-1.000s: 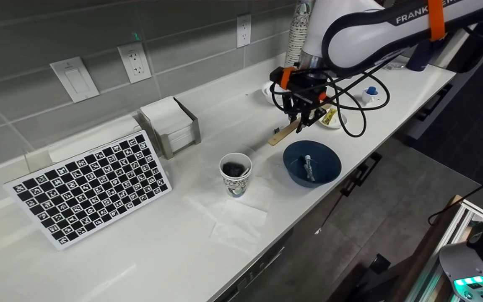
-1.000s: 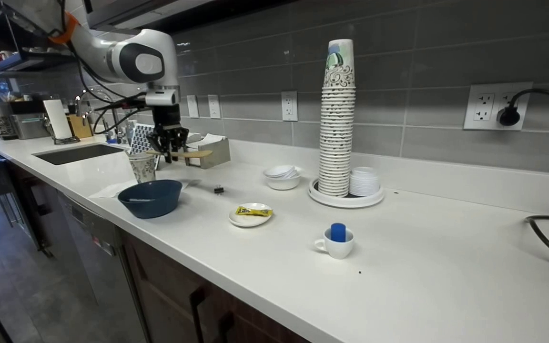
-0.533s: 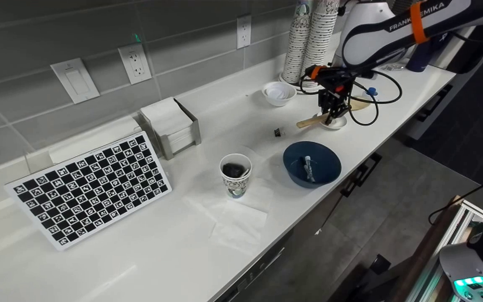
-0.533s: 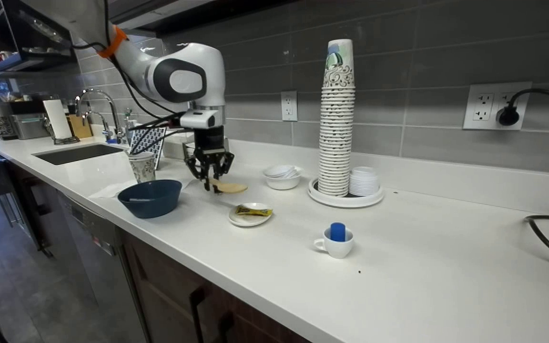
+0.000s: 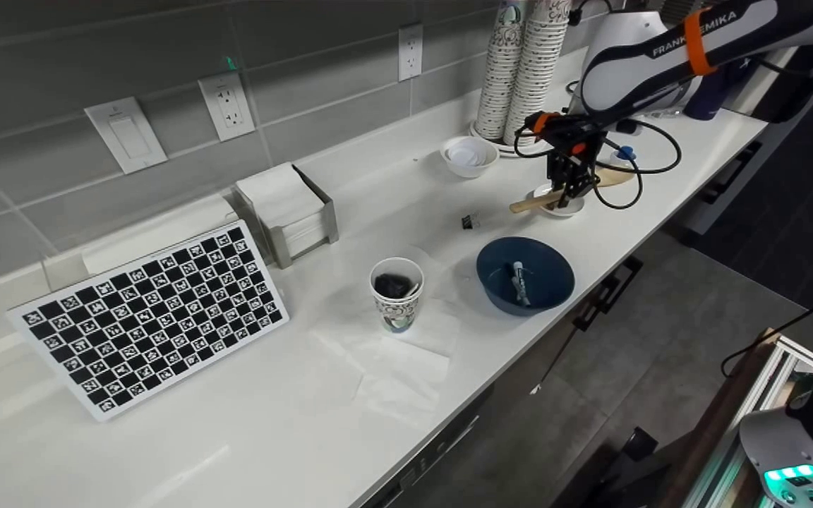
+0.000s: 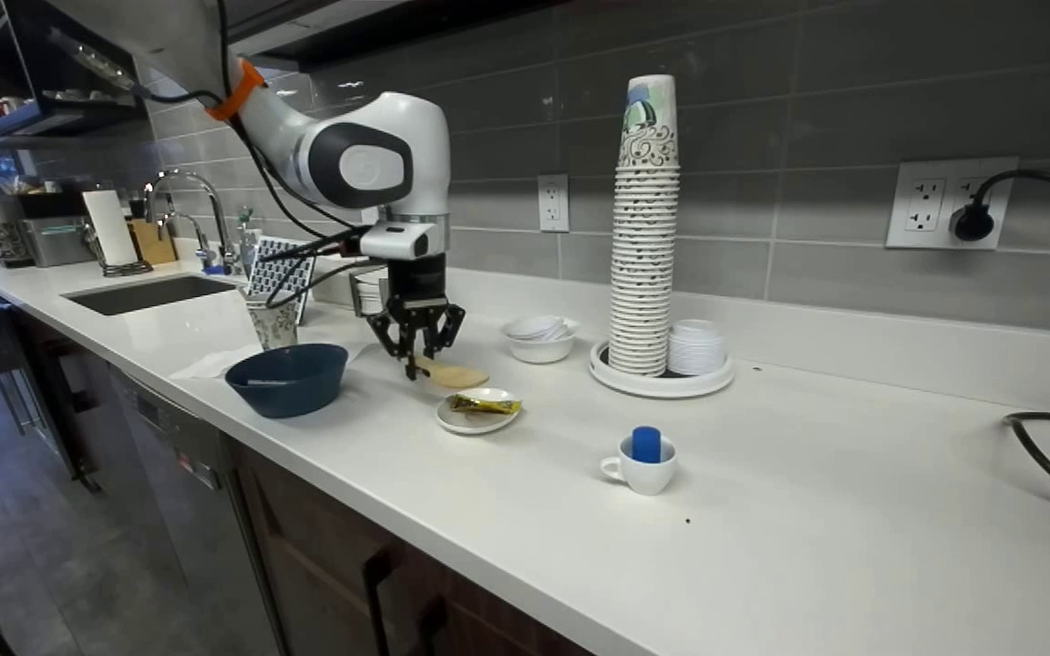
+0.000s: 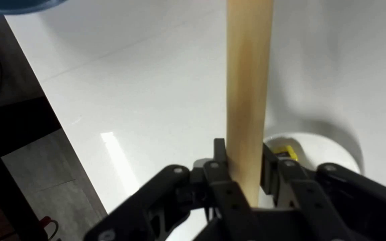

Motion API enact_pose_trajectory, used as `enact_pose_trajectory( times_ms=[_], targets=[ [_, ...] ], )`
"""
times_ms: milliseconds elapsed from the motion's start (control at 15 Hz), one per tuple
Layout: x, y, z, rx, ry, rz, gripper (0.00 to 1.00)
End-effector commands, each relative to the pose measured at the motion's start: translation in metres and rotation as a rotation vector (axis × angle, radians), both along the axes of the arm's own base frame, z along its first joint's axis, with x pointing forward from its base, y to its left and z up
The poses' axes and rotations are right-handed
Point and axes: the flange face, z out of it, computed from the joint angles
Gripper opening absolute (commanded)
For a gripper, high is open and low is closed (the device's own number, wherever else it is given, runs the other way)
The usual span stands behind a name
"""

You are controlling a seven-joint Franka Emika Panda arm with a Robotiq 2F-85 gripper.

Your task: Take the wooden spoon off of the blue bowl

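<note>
over on the left of the table (image 6: 762,547), in an exterior view, i see the blue bowl (image 6: 297,394). right of it hangs the claw (image 6: 420,363), drawn in snug on both sides of the handle of the wooden spoon (image 6: 454,375), so the spoon is up off the bowl, held in the air near a small white plate (image 6: 468,423) with a yellow packet (image 6: 487,404) on it. farther right come a white bowl (image 6: 539,350), tall stacked paper cups (image 6: 644,264) and a white cup (image 6: 642,478) with something blue (image 6: 646,445) in it.
</note>
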Motion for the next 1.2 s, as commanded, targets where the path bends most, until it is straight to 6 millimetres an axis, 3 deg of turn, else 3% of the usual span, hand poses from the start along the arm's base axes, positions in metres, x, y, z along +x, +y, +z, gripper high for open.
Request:
enact_pose_trajectory(
  times_ms=[0,267,600,667,733,867,1133],
  targets=[
    [0.009,-0.043,-0.021,-0.018,0.033,-0.078,0.06],
    [0.020,-0.071,-0.037,-0.010,0.032,-0.183,0.06],
    [0.036,-0.079,-0.027,-0.011,0.003,-0.234,0.06],
    [0.037,-0.079,-0.026,-0.016,0.015,-0.226,0.19],
    [0.037,-0.079,-0.026,-0.022,0.022,-0.219,0.49],
    [0.036,-0.077,-0.025,-0.020,0.040,-0.211,0.49],
    [0.032,-0.076,-0.011,-0.001,0.036,-0.214,0.76]
  ],
)
